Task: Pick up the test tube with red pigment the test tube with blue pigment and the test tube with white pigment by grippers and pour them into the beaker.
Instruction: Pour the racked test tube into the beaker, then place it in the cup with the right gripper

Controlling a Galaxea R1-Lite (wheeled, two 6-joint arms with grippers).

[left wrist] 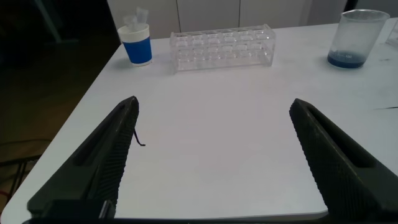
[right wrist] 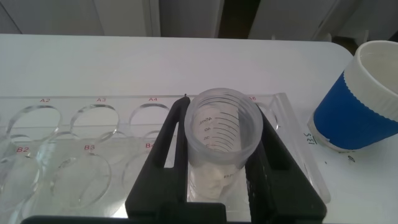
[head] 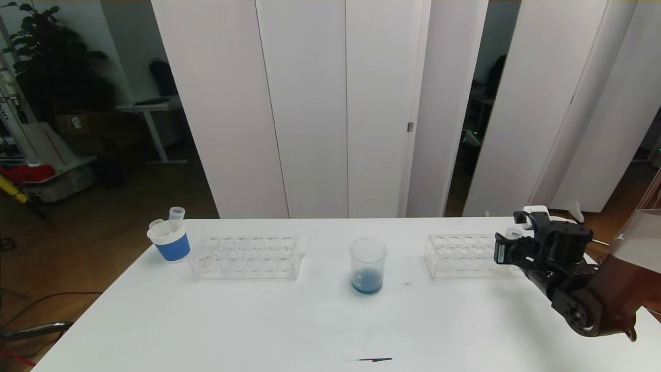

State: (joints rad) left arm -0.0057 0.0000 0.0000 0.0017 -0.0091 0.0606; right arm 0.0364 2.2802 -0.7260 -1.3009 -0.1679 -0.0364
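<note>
Right wrist view only: right gripper (right wrist: 217,165) fingers clamp test tube with white pigment (right wrist: 222,140).

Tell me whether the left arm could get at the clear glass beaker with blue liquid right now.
Probably yes. The left pincer stands open over bare white table, and the clear glass beaker sits unobstructed ahead. The clear plastic rack stands off to one side.

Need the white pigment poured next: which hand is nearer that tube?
Right. The right hand is shut on the test tube with white pigment at its rack; the left hand hovers open, far off.
</note>
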